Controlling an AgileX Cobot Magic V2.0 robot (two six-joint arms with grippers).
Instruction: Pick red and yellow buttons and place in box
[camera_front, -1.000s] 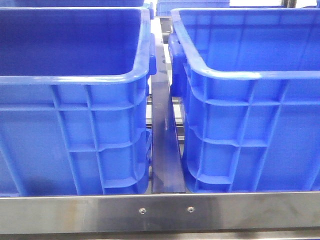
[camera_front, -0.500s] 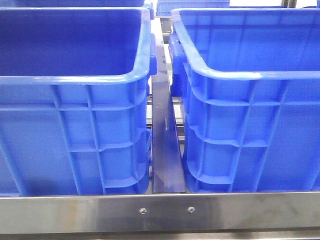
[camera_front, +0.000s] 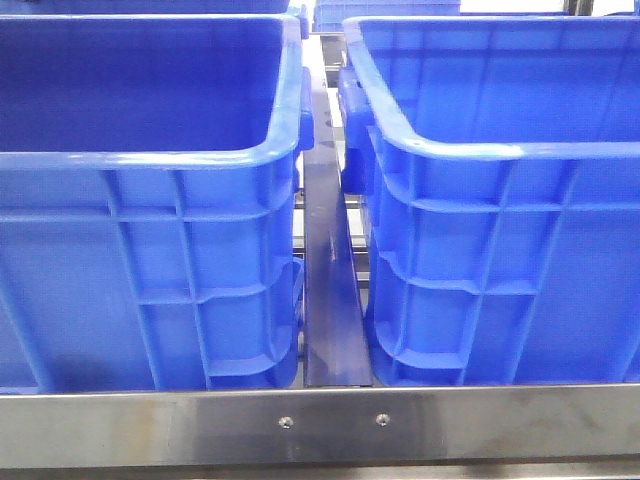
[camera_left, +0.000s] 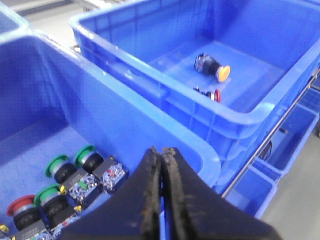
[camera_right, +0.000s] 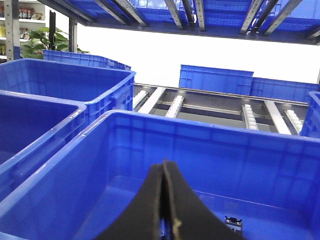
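In the left wrist view a yellow button (camera_left: 215, 68) and a red button (camera_left: 213, 94) lie on the floor of the far blue box (camera_left: 150, 85). The near blue bin (camera_left: 90, 100) holds green buttons (camera_left: 56, 167) and a red button (camera_left: 25, 212). My left gripper (camera_left: 162, 152) is shut and empty above the near bin's rim. My right gripper (camera_right: 164, 165) is shut and empty above a blue box (camera_right: 150, 135), where a small metal part (camera_right: 233, 223) lies. Neither gripper shows in the front view.
The front view shows two tall blue bins, the left one (camera_front: 150, 280) and the right one (camera_front: 500, 270), with a metal rail (camera_front: 330, 300) between them and a steel bar (camera_front: 320, 425) in front. More blue bins (camera_right: 50, 80) and roller shelving (camera_right: 210, 107) stand behind.
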